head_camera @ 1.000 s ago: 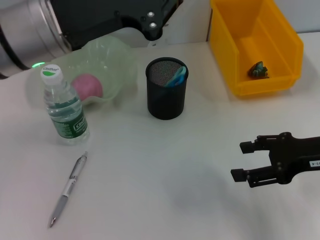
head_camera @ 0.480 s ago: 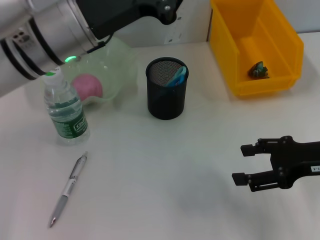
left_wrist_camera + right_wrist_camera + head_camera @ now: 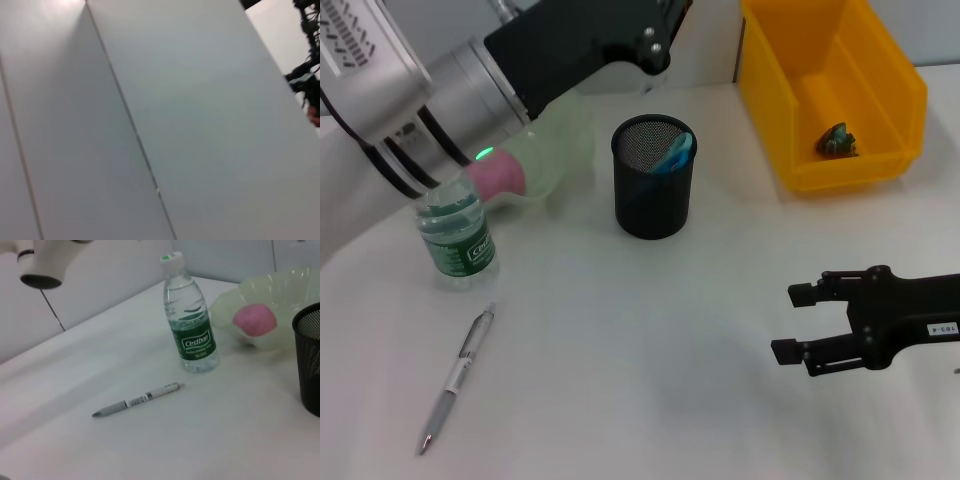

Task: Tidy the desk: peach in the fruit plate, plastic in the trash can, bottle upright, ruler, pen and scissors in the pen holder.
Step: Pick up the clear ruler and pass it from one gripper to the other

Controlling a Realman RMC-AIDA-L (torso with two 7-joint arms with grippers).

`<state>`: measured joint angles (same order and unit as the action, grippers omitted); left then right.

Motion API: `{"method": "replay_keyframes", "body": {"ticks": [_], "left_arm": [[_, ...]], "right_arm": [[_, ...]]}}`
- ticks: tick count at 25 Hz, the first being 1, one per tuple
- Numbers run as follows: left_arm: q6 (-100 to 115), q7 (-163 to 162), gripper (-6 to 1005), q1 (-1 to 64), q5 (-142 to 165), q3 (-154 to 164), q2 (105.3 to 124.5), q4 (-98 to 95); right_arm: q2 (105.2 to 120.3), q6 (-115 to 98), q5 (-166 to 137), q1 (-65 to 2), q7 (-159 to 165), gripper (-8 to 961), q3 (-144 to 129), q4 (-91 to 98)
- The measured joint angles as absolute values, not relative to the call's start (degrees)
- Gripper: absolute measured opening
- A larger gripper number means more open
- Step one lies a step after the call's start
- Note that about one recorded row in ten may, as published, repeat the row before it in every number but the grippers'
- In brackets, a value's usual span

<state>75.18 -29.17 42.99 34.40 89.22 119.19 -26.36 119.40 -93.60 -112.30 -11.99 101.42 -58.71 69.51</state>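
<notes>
The counter [image 3: 620, 330] is a plain, pale, matte surface filling most of the head view, bare across its lower middle. Behind it, along the top of the frame, runs a light wall; the left wrist view shows mostly flat grey-white panels [image 3: 150, 120] with thin seams, and dark equipment at the upper right.

At the upper right of the head view stands a yellow bin [image 3: 880, 100], with a small crumpled greenish piece of plastic [image 3: 837, 140] lying on its floor. In the upper middle a black mesh pen holder [image 3: 653, 180] stands upright, and something blue [image 3: 675, 152] pokes up inside it against the rim. To its left sits the pale green fruit plate [image 3: 270, 305], holding the pink peach [image 3: 254, 320]. Just beside the plate, nearer the camera, the water bottle [image 3: 457, 240] stands upright with a green label. Below the bottle, at the lower left of the frame, the silver pen [image 3: 455, 378] lies flat on the counter, apart from everything else.

The right gripper [image 3: 798, 322] hovers low over the counter at the lower right, its black fingers spread apart and holding nothing. The left arm [image 3: 500, 80] crosses the upper left of the frame above the plate and bottle; whether the left gripper is released or clenched, I cannot tell.
</notes>
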Motion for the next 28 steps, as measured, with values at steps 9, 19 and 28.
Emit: {"method": "replay_keyframes", "body": {"ticks": [9, 19, 28], "left_arm": [[75.6, -25.8, 12, 42.6, 33.1, 89.5, 119.18, -21.5], [78.7, -28.2, 13, 40.5, 32.6, 89.6, 118.93, -22.5], [79.4, -37.6, 12, 36.1, 35.0, 89.0, 117.89, -28.8]], "right_arm": [[119.48, -92.9, -111.6, -15.6, 101.3, 846, -59.8, 66.4], [119.53, -90.2, -111.0, -15.6, 99.6, 845, -60.4, 65.6], [119.02, -94.1, -102.1, -10.7, 93.1, 846, -48.5, 66.7]]}}
